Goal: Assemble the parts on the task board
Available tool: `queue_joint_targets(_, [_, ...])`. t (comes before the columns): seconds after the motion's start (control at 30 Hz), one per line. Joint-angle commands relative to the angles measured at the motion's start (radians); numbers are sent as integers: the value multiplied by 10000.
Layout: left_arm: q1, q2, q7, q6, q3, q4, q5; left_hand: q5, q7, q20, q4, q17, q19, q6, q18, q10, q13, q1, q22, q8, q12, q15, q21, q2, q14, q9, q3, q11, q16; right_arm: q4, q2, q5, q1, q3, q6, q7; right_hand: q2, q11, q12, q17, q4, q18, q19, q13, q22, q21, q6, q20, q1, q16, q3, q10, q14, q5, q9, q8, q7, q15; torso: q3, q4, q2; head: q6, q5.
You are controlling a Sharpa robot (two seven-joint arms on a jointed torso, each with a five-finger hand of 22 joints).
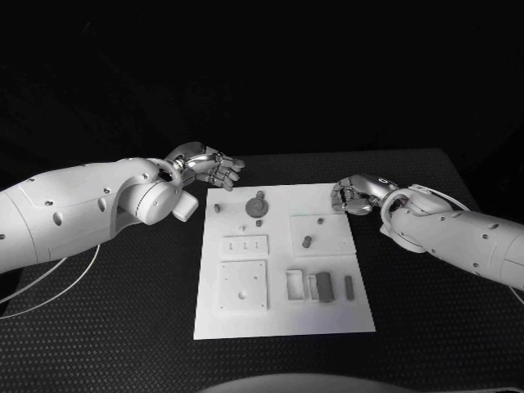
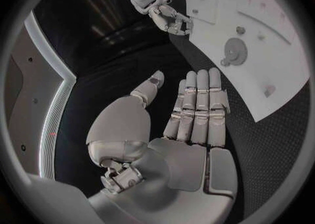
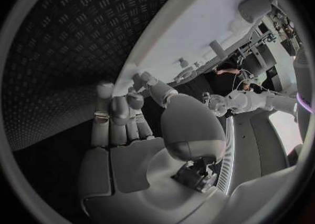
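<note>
Head view: task board point(image 1: 280, 319) between left hand point(image 1: 209, 168) and, seemingly empty, right hand point(image 1: 359, 195).

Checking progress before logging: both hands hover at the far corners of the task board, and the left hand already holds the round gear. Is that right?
Not quite. The left hand holds nothing; in the left wrist view its fingers are straight and bare. The round gear lies on the task board. The right hand is at its far corner.

White rounded arms point(image 1: 74, 213) (dark screw dots) end in silver hands point(image 1: 209, 168).

Left hand point(image 1: 206, 166) flat and empty; right hand point(image 1: 359, 194) curled, holding nothing.
</note>
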Motion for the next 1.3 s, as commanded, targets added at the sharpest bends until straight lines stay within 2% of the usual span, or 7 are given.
queue_joint_targets(0.03, [5, 20, 96, 43, 8, 8, 16, -39, -9, -11, -58, 10, 32, -60, 91, -83, 15, 43, 12, -52, -68, 31, -21, -84, 72, -16, -14, -3, -36, -6, 24, -39, -20, 2, 103, 100, 116, -312, -33, -12, -39, 65, 10, -21, 167, 47, 2470, -84, 28, 14, -5, -209, -9, 42, 49, 85, -332, -106, 7, 5, 2, -9, -2])
queue_joint_targets(0.53, [5, 24, 100, 52, 8, 5, 17, -39, -5, -10, -67, 19, 30, -67, 90, -85, 19, 45, 16, -57, -74, 32, -24, -87, 73, -17, -12, -1, -45, 14, 56, -289, -89, 2, 38, -11, 240, -438, 7, -17, -59, 65, 60, 4, 167, 63, 2726, -124, 133, 24, 1, -78, 53, 42, 309, 303, -460, -225, 9, 4, 14, -45, -24])
queue_joint_targets(0.73, [4, 24, 107, 52, 8, 4, 17, -39, -4, -9, -68, 22, 30, -68, 89, -85, 21, 45, 18, -58, -76, 32, -25, -87, 74, -17, -11, 0, -48, 6, 70, -410, -123, 3, -256, -131, 258, -471, 39, -13, -62, 65, 76, 31, 170, 75, 2787, -141, 147, 34, -13, -35, 74, 43, 427, 377, -494, -254, 14, 3, 13, -61, -26])
queue_joint_targets(0.9, [2, 34, 115, 67, 8, -10, 17, -39, -4, -9, -68, 25, 31, -66, 89, -82, 23, 45, 20, -57, -76, 32, -26, -80, 75, -17, -8, -1, -50, 45, 71, -410, -136, 3, -724, -94, 257, -510, 83, -5, -66, 65, 121, 64, 176, 107, 2834, -174, 194, 62, -19, 34, 124, 43, 569, 450, -532, -293, 11, -1, 4, -72, -24])
queue_joint_targets(1.3, [-1, 40, 115, 97, 7, -22, 17, -39, -4, -8, -66, 32, 32, -62, 88, -75, 28, 38, 24, -55, -76, 33, -28, -75, 77, -16, -7, -3, -56, 85, 37, -137, -139, 4, -945, -64, 356, -566, 198, 164, -68, 65, 164, 161, 180, 152, 2869, -214, 203, 112, -47, 117, 251, 43, 909, 596, -588, -353, 16, -3, 5, -79, -38])
